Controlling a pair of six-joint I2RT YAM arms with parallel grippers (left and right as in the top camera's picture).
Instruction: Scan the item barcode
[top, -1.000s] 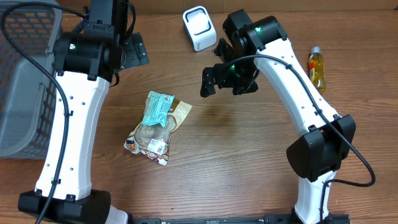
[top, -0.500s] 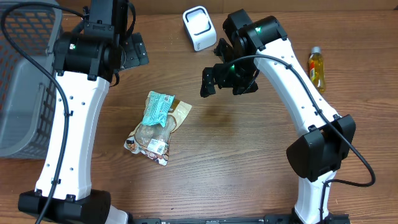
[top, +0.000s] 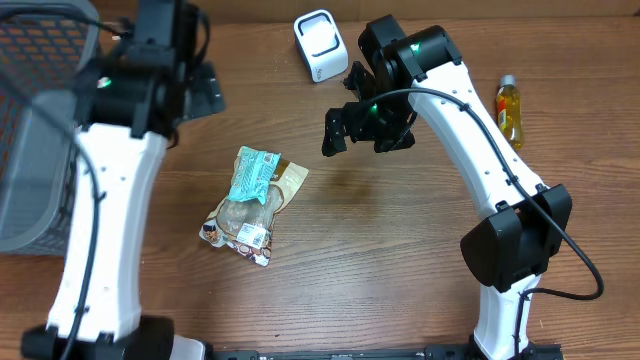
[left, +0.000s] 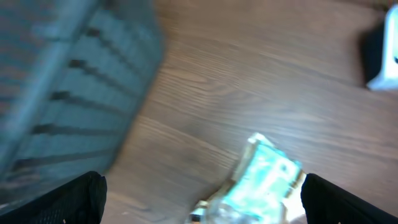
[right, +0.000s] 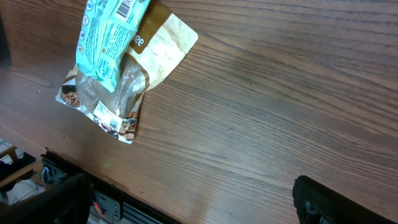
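A snack bag (top: 255, 205) with a separate teal packet on top and a clear brown lower half lies flat mid-table. The white barcode scanner (top: 318, 45) stands at the back centre. My left gripper (top: 205, 88) hovers back-left of the bag, open and blurred by motion. In the left wrist view its open jaws (left: 202, 202) frame the bag (left: 264, 180), with the scanner (left: 382, 59) at the right edge. My right gripper (top: 365, 135) hangs open above bare wood, right of the bag. The right wrist view shows the bag (right: 115, 62) at upper left, far from the open gripper (right: 193, 205).
A grey wire basket (top: 40, 120) fills the left side, also blurred in the left wrist view as the basket (left: 62, 81). A small bottle of yellow liquid (top: 509, 110) lies at the far right. The table's front edge (right: 81, 168) shows in the right wrist view.
My left arm has started moving and now appears blurred, shifted slightly to the left. The right arm, the bag and the scanner have not moved.
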